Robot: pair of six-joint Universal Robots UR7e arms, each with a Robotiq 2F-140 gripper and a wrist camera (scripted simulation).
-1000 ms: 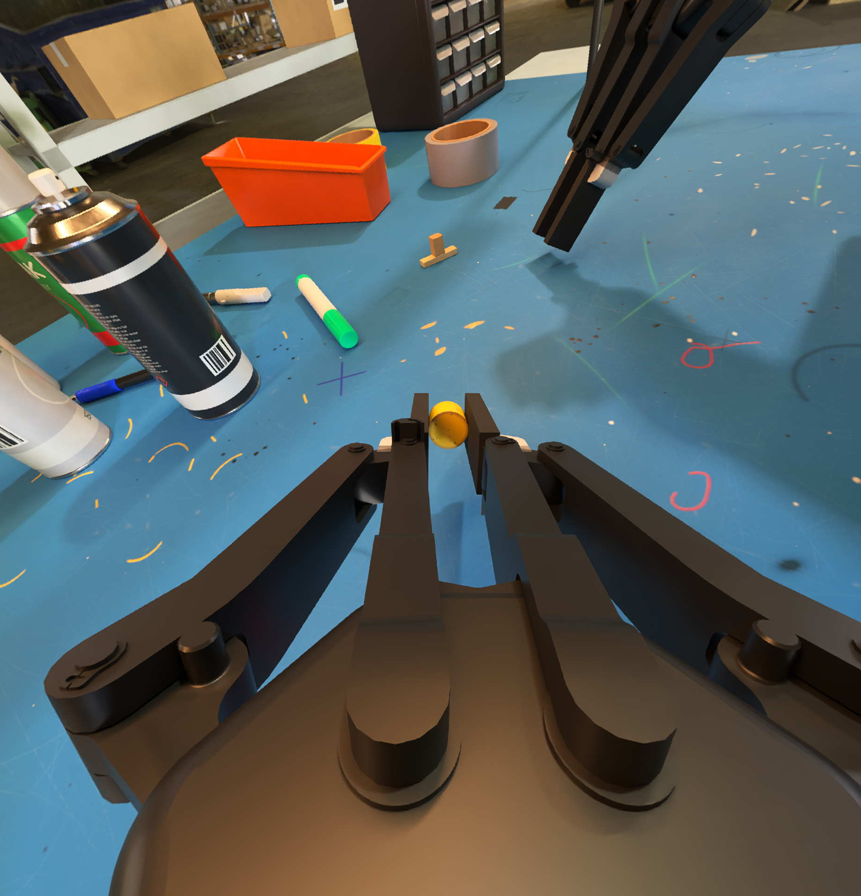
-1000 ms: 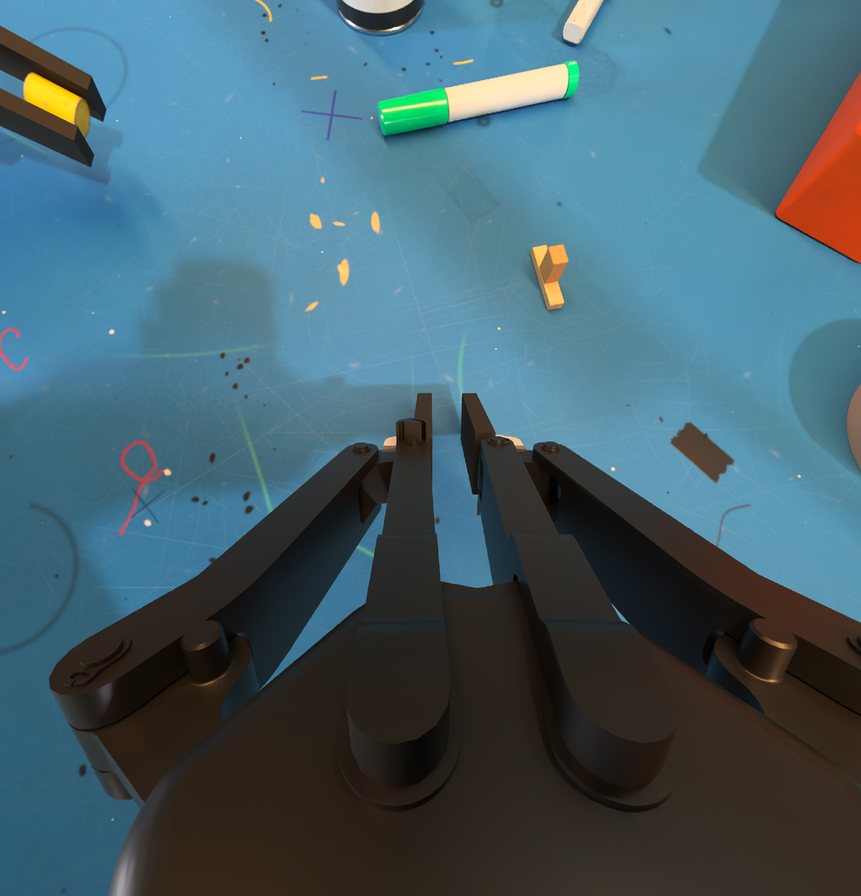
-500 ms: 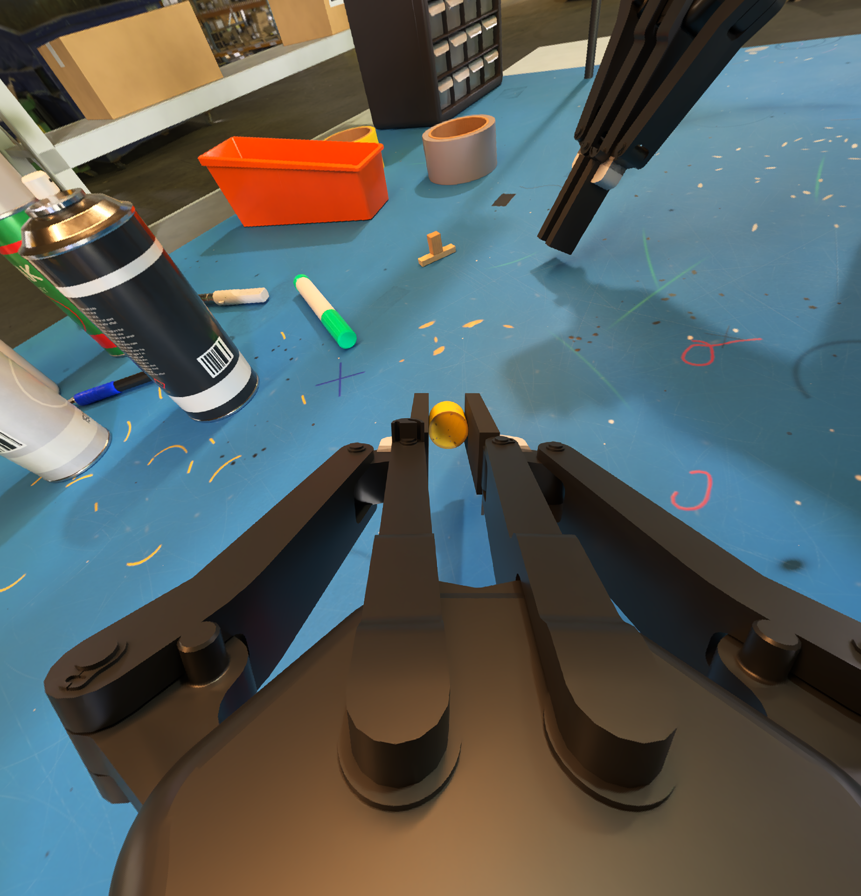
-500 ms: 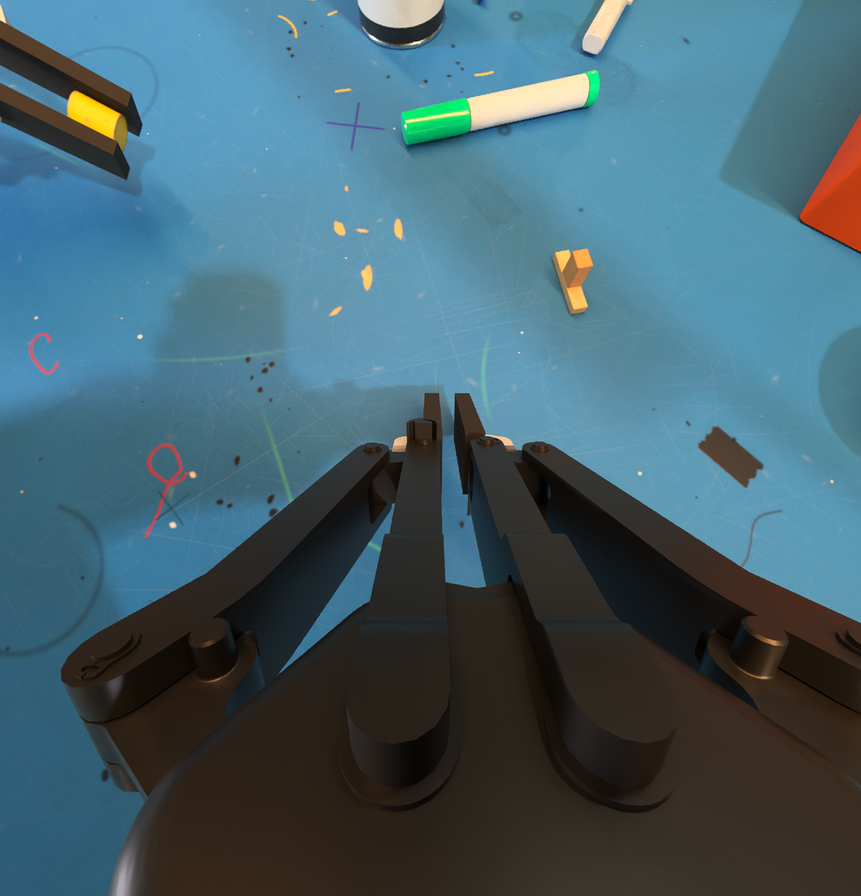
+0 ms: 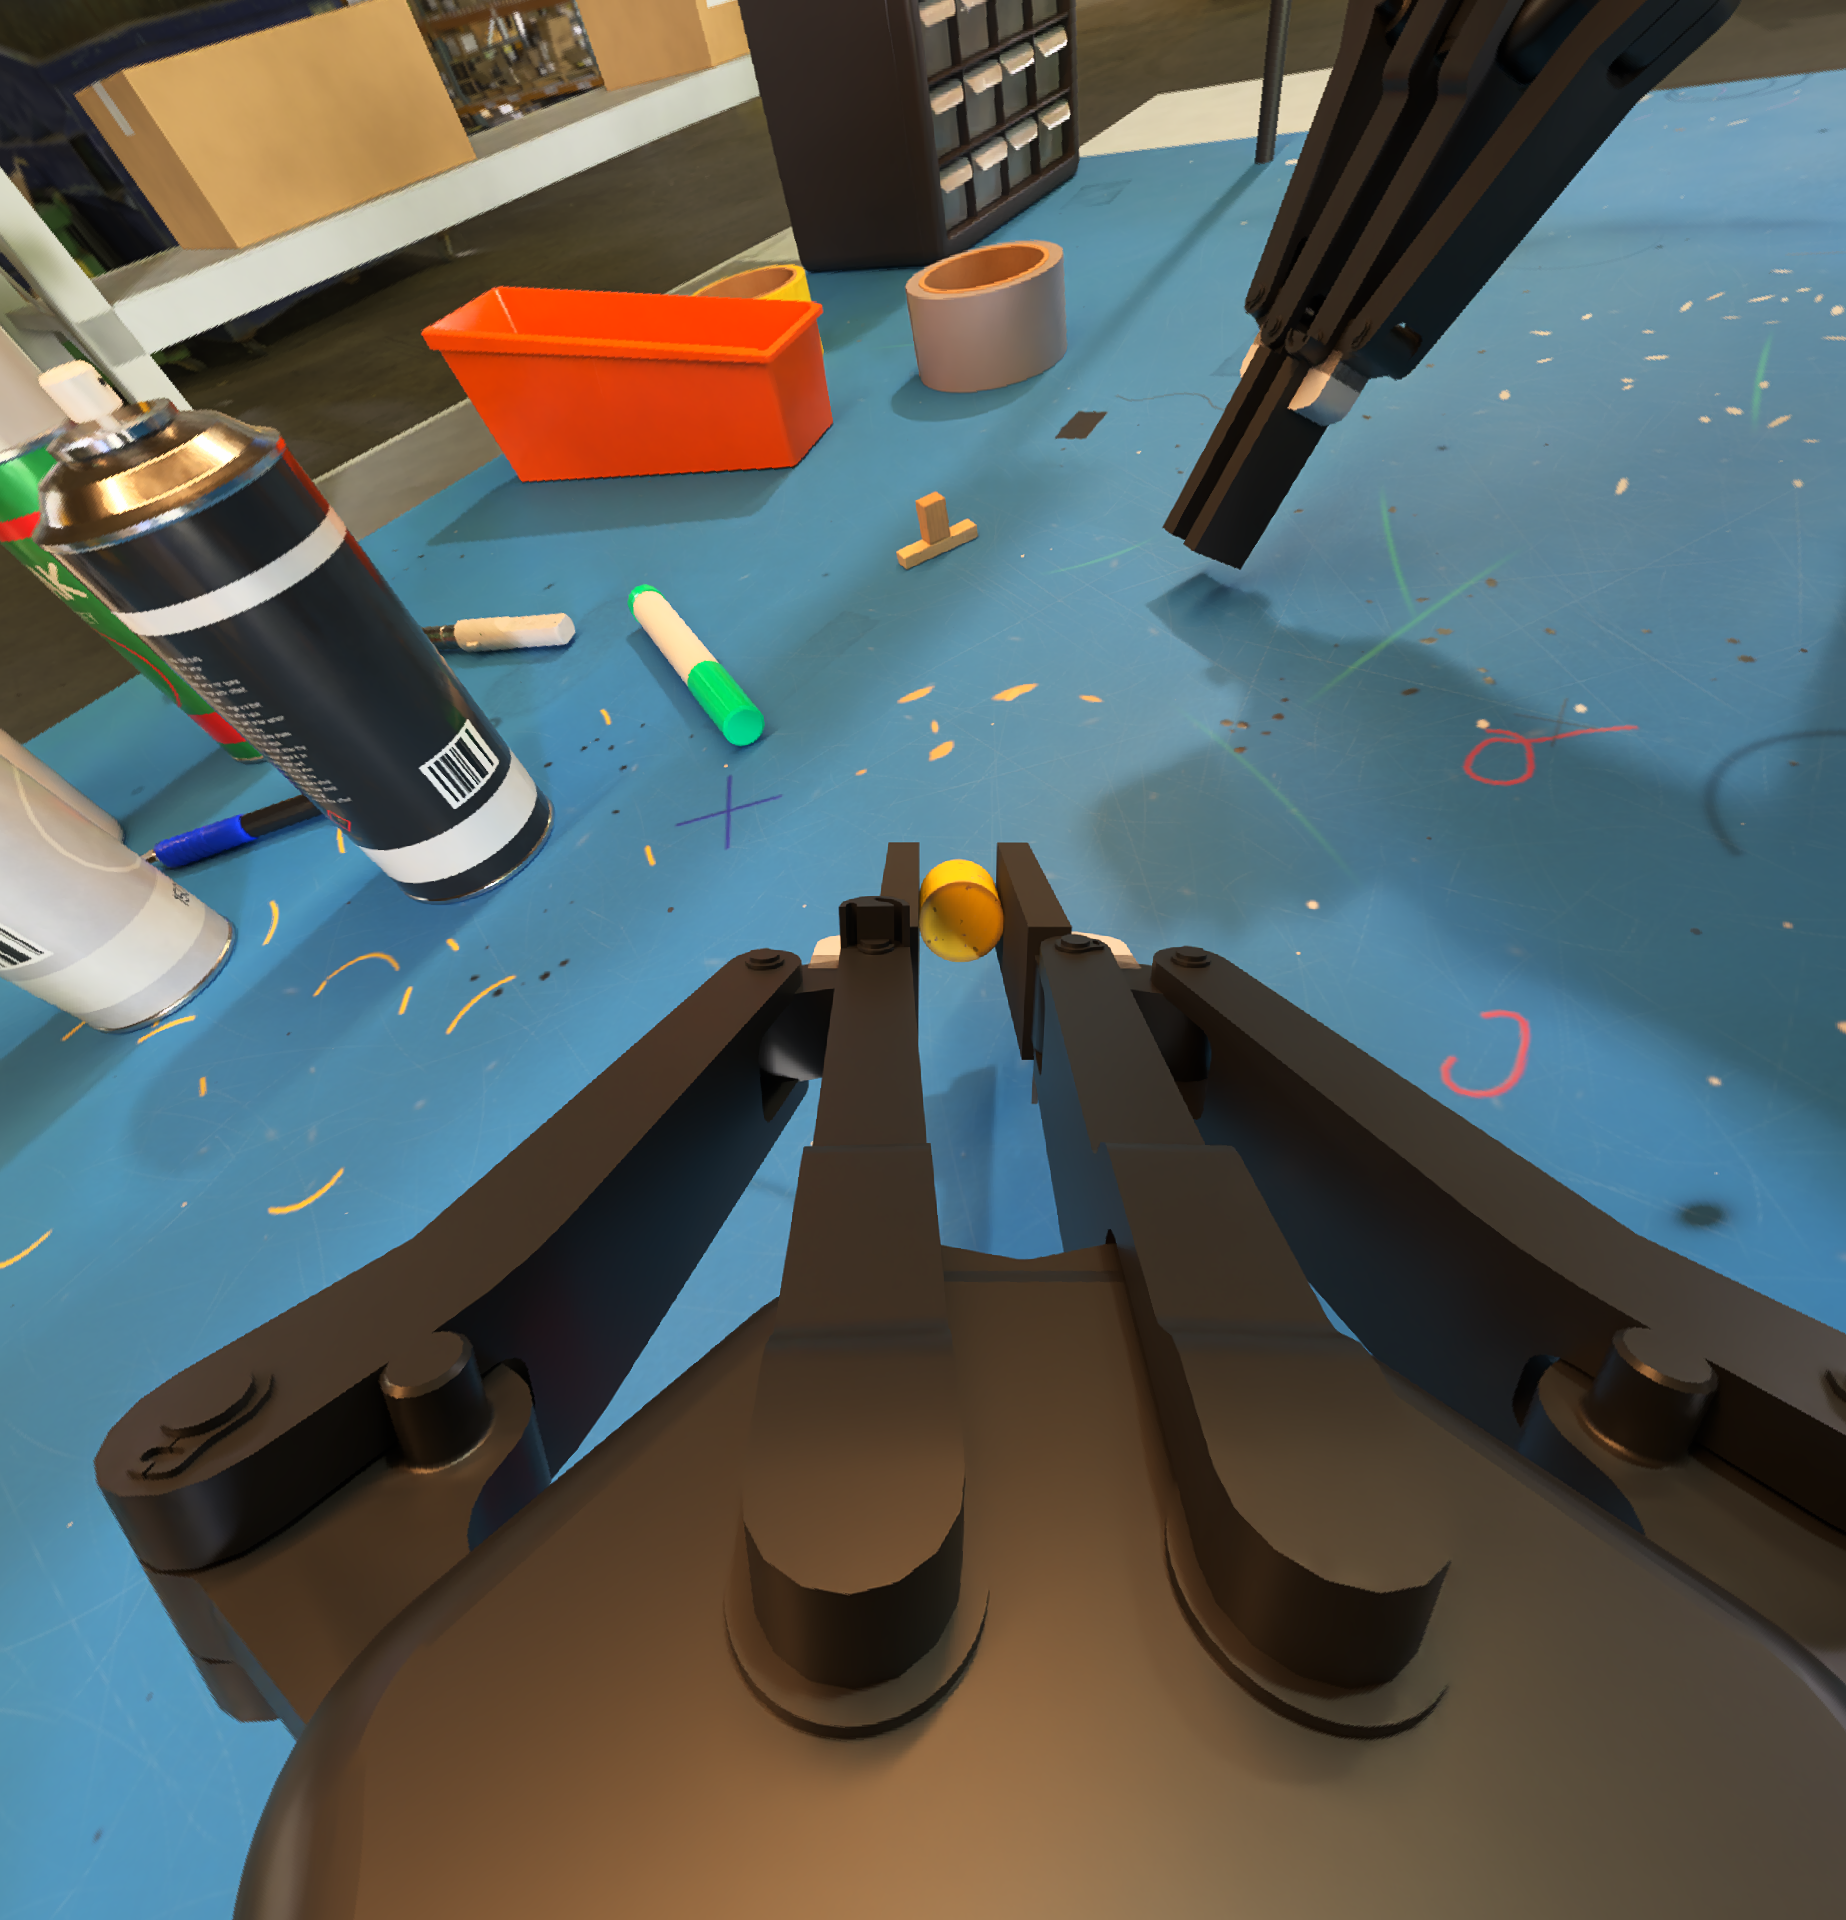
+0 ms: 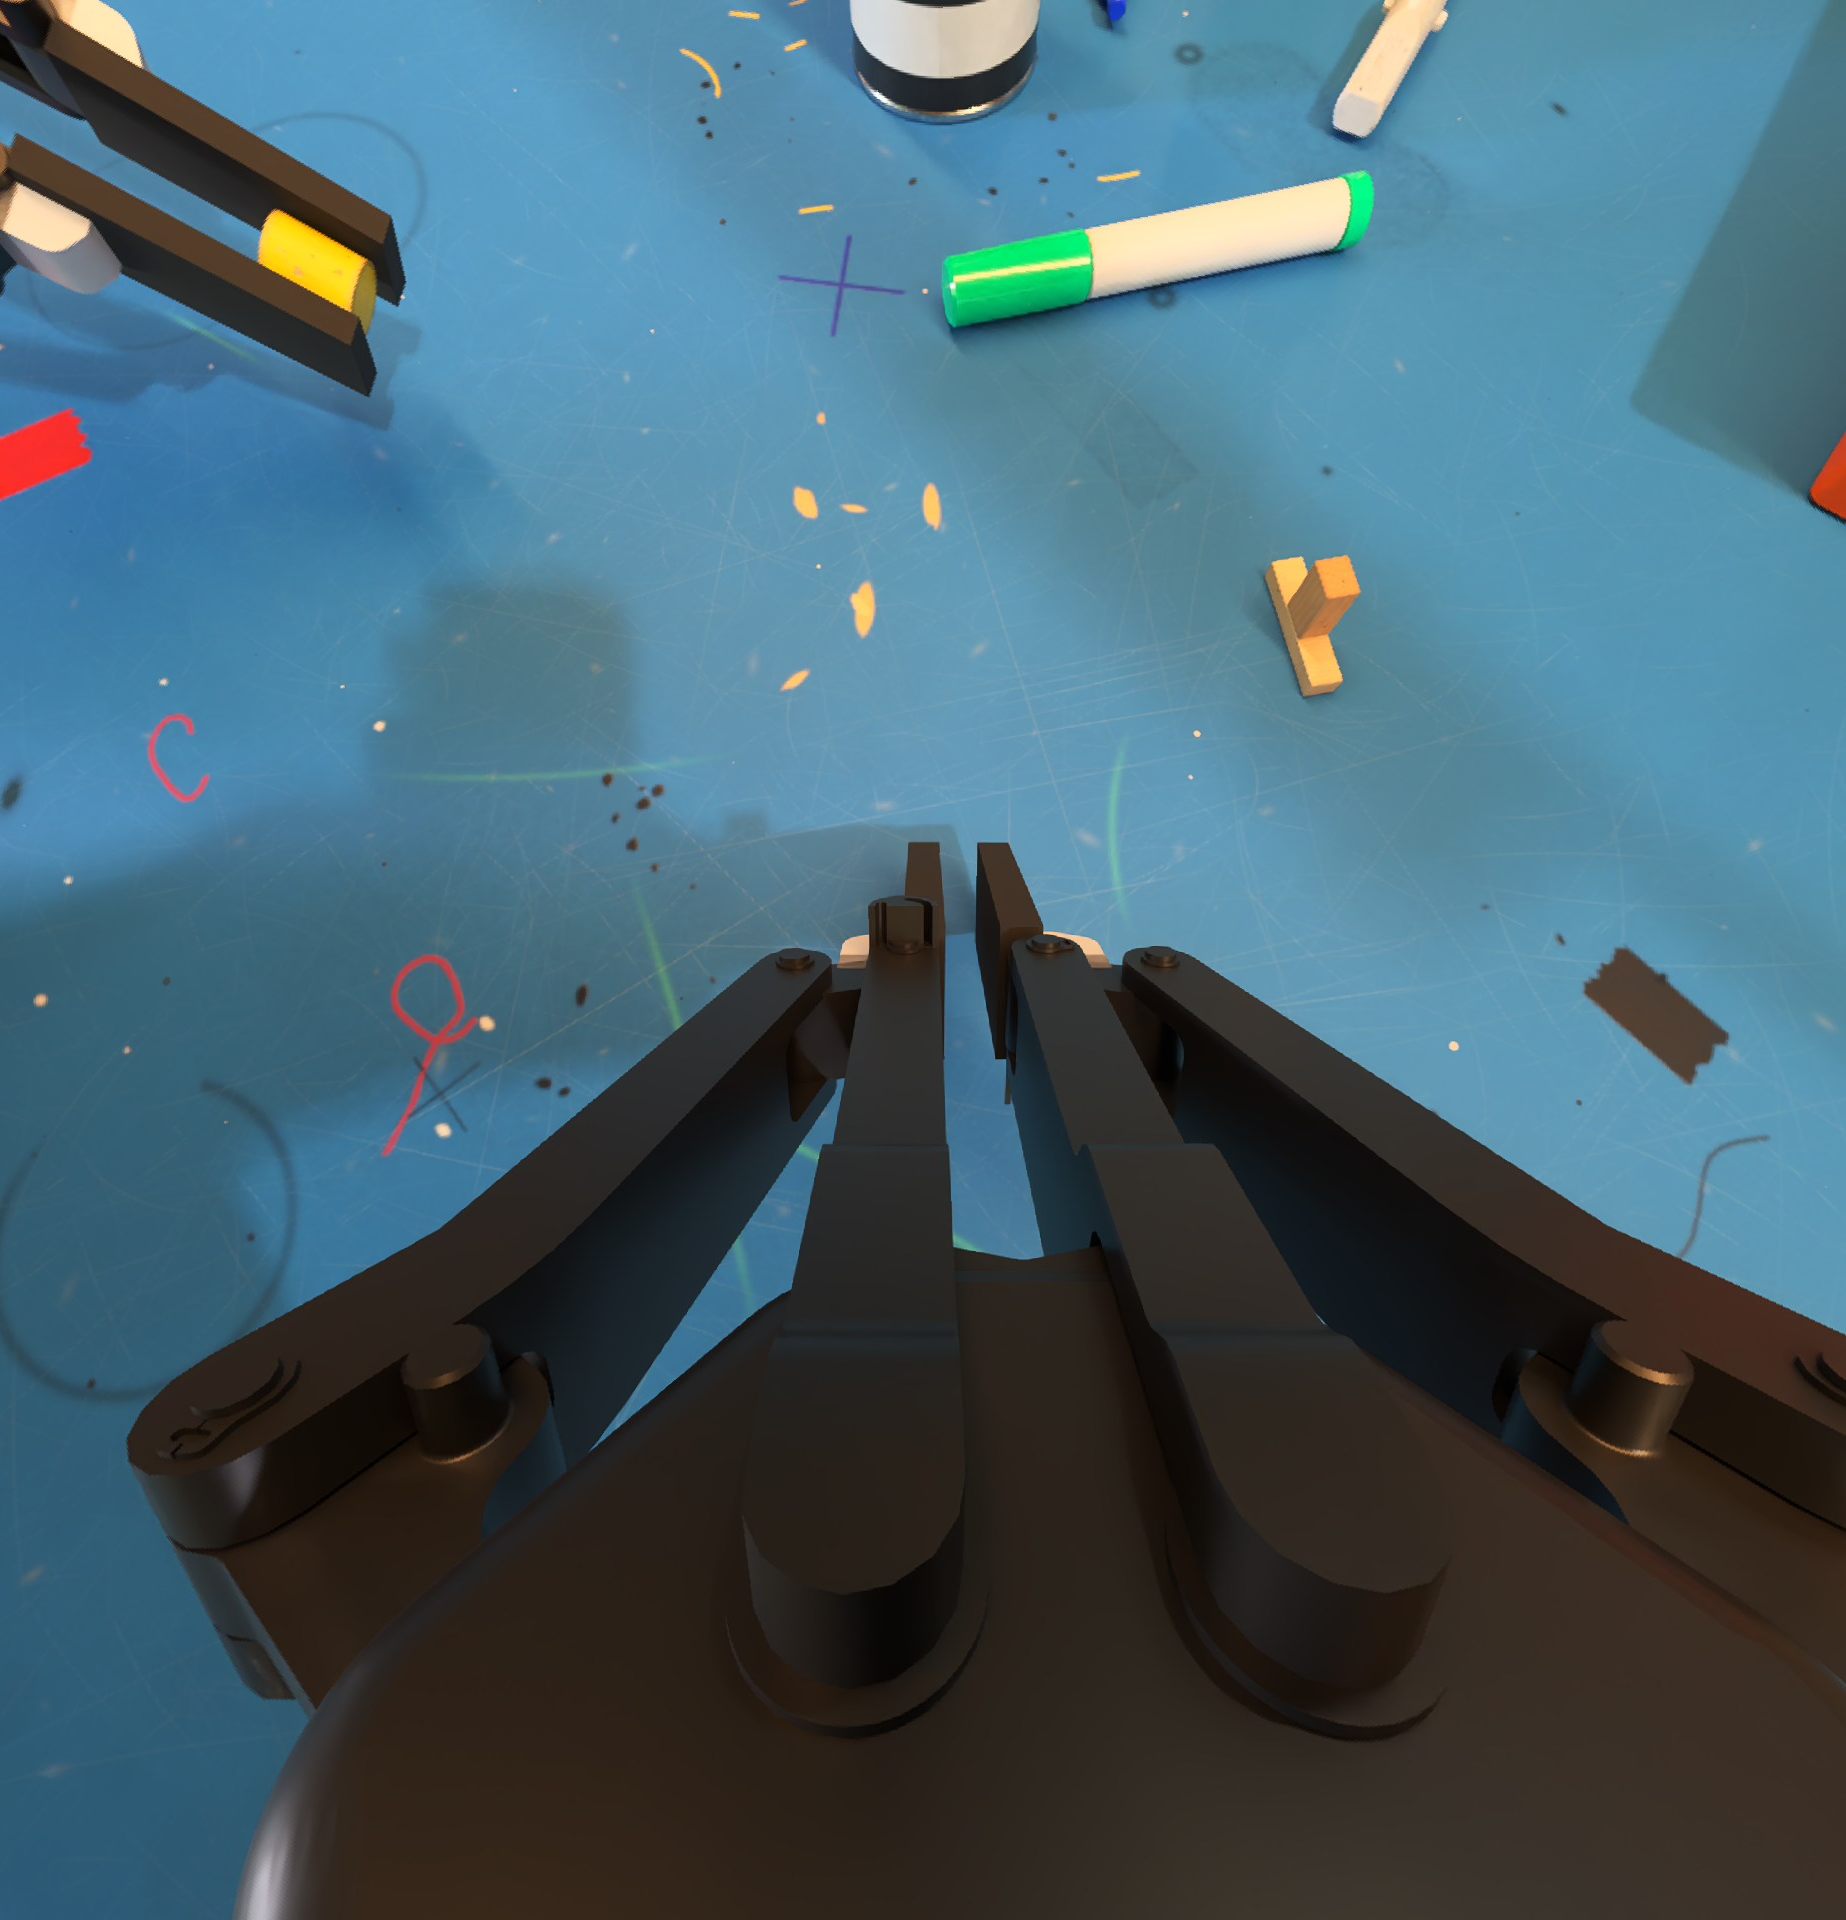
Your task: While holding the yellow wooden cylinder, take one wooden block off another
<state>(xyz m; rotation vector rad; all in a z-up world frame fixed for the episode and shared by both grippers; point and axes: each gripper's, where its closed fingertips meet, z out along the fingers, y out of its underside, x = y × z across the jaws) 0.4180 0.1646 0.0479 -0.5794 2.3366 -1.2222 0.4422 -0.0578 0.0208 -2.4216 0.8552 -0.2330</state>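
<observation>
My left gripper is shut on the yellow wooden cylinder and holds it above the blue table; it also shows far off at the top left of the right wrist view, with the cylinder between its fingers. A small upright wooden block stands on a flat wooden block in mid-table; both show in the right wrist view, the upright block on the flat block. My right gripper is shut and empty, hanging above the table, short and left of the blocks; it also shows in the left wrist view.
An orange bin, tape rolls and a dark drawer cabinet stand behind the blocks. Spray cans stand at the left. A green-capped marker, a white stick and a blue pen lie on the table.
The right gripper has closed further and moved back and left, so the blocks sit farther right in its view. The left gripper still holds the cylinder, almost unmoved.
</observation>
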